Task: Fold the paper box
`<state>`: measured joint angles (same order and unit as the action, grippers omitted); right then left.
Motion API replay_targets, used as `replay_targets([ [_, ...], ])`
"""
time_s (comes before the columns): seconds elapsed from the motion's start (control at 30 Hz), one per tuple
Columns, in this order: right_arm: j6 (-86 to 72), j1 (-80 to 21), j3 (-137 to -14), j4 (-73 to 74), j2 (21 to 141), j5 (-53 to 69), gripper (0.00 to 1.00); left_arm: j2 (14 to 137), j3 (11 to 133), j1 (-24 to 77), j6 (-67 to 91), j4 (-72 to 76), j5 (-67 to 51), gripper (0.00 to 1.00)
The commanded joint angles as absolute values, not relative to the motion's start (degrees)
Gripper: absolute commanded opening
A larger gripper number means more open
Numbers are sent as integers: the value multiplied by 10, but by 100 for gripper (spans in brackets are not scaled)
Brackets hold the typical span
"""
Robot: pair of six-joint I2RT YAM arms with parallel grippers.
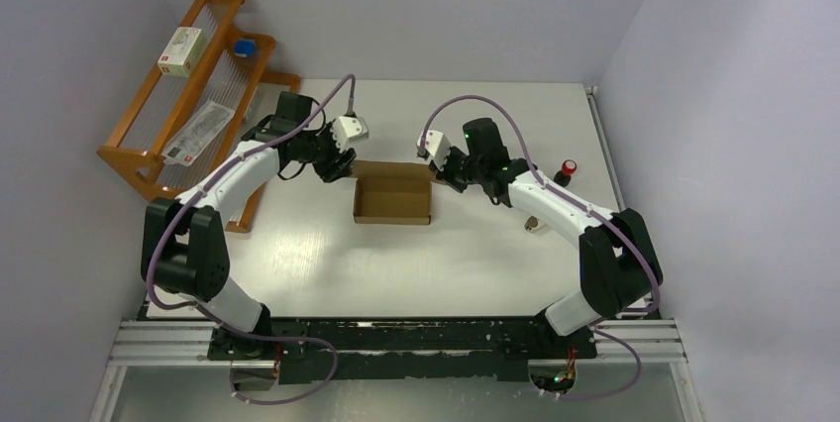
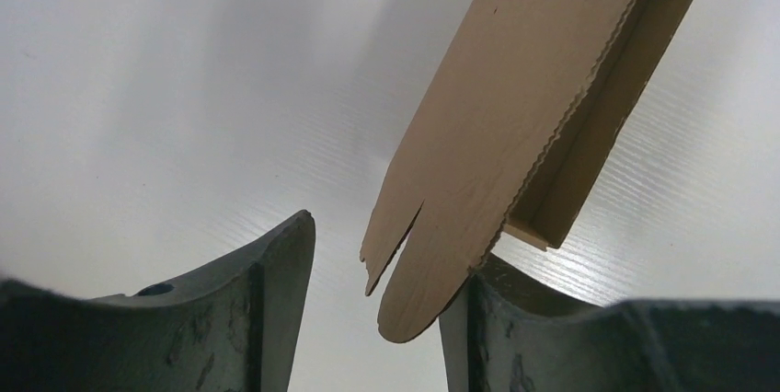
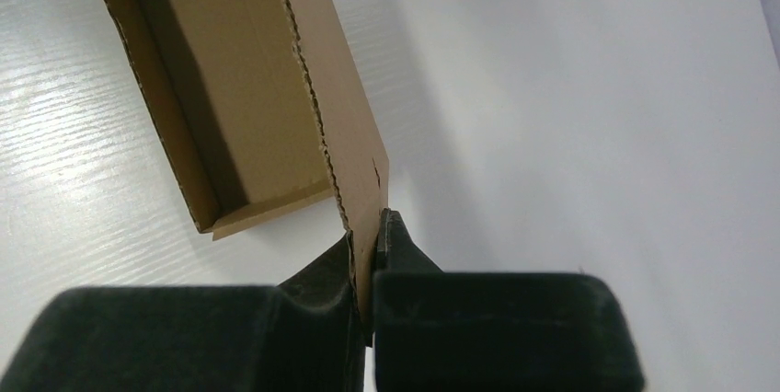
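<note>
The paper box [image 1: 393, 194] is a shallow, open-topped brown cardboard tray lying mid-table. My left gripper [image 1: 342, 168] is at its far left corner. In the left wrist view the jaws [image 2: 391, 247] stand open around a rounded flap [image 2: 460, 217]; the flap leans on the right finger [image 2: 487, 318], and a gap separates it from the left finger [image 2: 276, 291]. My right gripper [image 1: 442, 172] is at the far right corner. In the right wrist view it [image 3: 371, 237] is shut on the edge of an upright cardboard flap [image 3: 354, 153] beside the box's open inside [image 3: 230, 88].
An orange wooden rack [image 1: 188, 85] stands at the back left, holding a white labelled box [image 1: 183, 50], a small blue item [image 1: 243, 47] and a plastic bag [image 1: 201, 130]. A small red-topped object [image 1: 569, 166] stands at the right, behind my right arm.
</note>
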<state>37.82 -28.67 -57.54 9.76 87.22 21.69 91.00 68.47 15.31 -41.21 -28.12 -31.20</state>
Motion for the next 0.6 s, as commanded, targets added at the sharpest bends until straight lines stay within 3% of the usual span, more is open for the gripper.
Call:
replay_targets([
  [0.0, 381, -282, -590, 95, 870, 227, 0, 915, 668, 141, -440, -253, -352, 54],
  [0.2, 379, -280, -588, 92, 864, 220, 0, 924, 660, 136, -446, -248, -377, 48],
  [0.57, 368, -280, -589, 95, 861, 223, 0, 929, 662, 135, -437, -243, -408, 22],
])
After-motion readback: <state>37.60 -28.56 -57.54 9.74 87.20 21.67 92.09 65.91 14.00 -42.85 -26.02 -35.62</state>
